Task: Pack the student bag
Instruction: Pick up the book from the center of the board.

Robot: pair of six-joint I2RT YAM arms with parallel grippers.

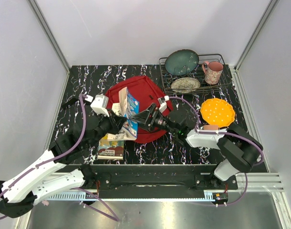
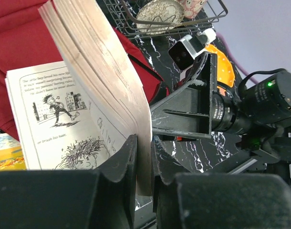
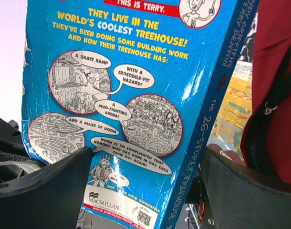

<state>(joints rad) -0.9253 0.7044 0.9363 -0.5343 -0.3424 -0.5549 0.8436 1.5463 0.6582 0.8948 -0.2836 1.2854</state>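
Pinching the blue paperback children's book (image 1: 131, 110) by one edge, my left gripper (image 2: 143, 160) is holding it upright, pages fanning. My right gripper (image 3: 145, 167) is standing wide, straddling the back cover without clamping. Just beyond and beneath, the large red fabric backpack (image 1: 145, 88) is lying mid-table. I am judging this a handover; next, the right fingers need closing before the left lets go.

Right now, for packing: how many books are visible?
2: a blue book upright in the left gripper by the student bag; a second book flat on the table. Others may be hidden.
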